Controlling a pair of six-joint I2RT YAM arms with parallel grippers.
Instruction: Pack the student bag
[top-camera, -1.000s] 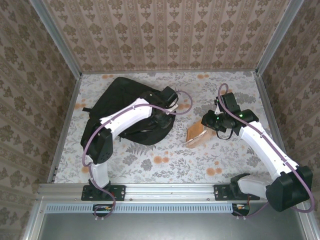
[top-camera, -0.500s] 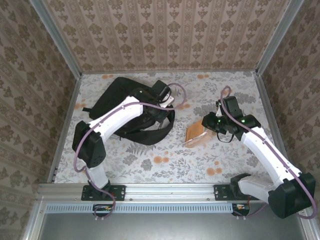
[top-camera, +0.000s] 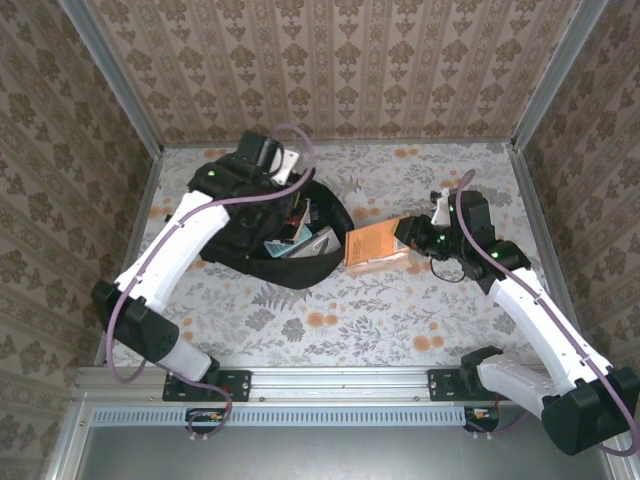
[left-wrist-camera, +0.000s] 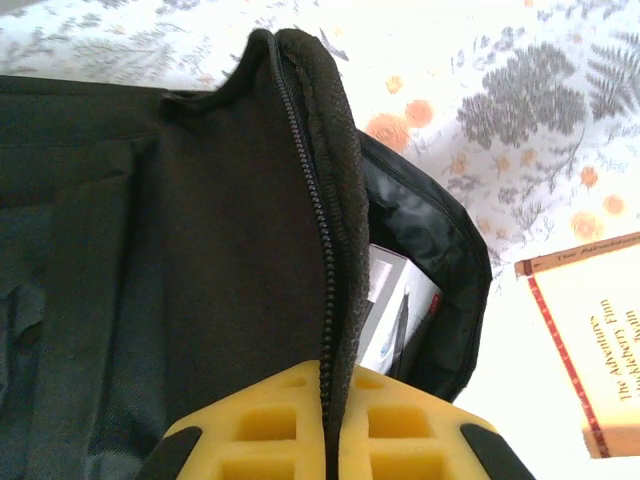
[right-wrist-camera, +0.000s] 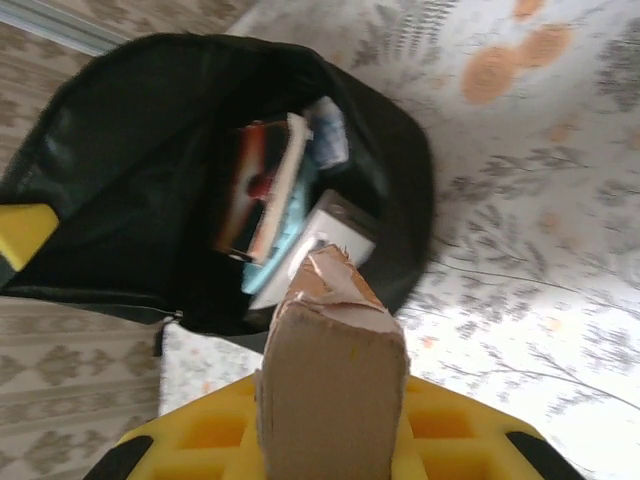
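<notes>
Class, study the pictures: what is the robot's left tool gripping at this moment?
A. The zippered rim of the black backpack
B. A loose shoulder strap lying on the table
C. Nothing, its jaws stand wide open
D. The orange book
A: the left wrist view shows the left tool shut on the zippered rim of the student bag, while the orange book sits in the right tool.

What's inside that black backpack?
A few books stand on edge in the student bag, beside a flat grey-white item I cannot identify. Whatever lies deeper is hidden by them and the dark fabric.
</notes>
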